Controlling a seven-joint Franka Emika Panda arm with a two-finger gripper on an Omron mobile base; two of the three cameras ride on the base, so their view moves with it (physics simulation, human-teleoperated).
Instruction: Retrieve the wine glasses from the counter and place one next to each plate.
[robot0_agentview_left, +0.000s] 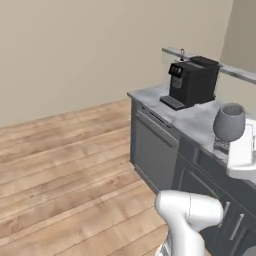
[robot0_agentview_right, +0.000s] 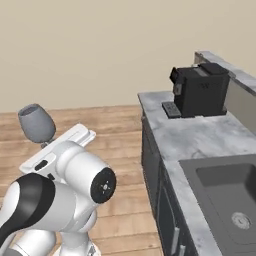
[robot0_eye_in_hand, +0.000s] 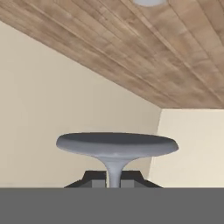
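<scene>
One wine glass (robot0_agentview_left: 229, 122), one coffee machine (robot0_agentview_left: 192, 81), one sink (robot0_agentview_right: 227, 192), one counter (robot0_agentview_right: 200, 137).

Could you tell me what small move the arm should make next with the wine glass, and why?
Probably carry it onward, kept steady, toward the counter. The fingers are shut on the stem of the wine glass, which is lifted clear of the counter.

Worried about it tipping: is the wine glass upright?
Upright: the wine glass has its bowl on top, with the claw shut on the stem below.
</scene>
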